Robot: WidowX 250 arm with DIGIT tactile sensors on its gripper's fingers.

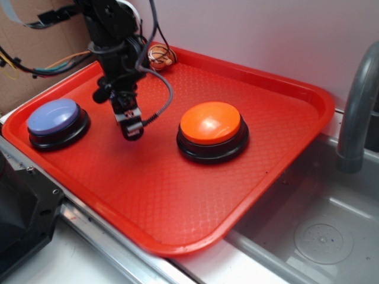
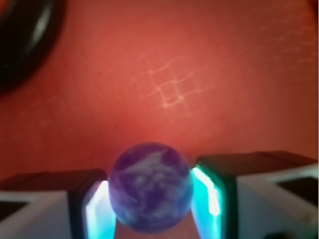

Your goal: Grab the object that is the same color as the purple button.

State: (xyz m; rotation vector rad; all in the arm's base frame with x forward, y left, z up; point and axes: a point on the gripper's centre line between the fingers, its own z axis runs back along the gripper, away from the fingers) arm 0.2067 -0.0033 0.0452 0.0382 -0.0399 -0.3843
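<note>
Both pads (image 2: pixel 97 211) of the end effector (image 2: pixel 149 209) pinched the purple ball (image 2: pixel 150 193) at lower centre of frame; best to keep pressure even, since it looked glossy and prone to slip.

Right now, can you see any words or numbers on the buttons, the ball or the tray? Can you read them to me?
There are none to read.
Purple button: plain top, no writing.
Orange button: plain top, only a shine.
Purple marbled ball between the fingers of the claw: white swirls, no letters.
Red tray: just a criss-cross pattern.
Striped toy in the far corner: stripes, too small to tell more.
</note>
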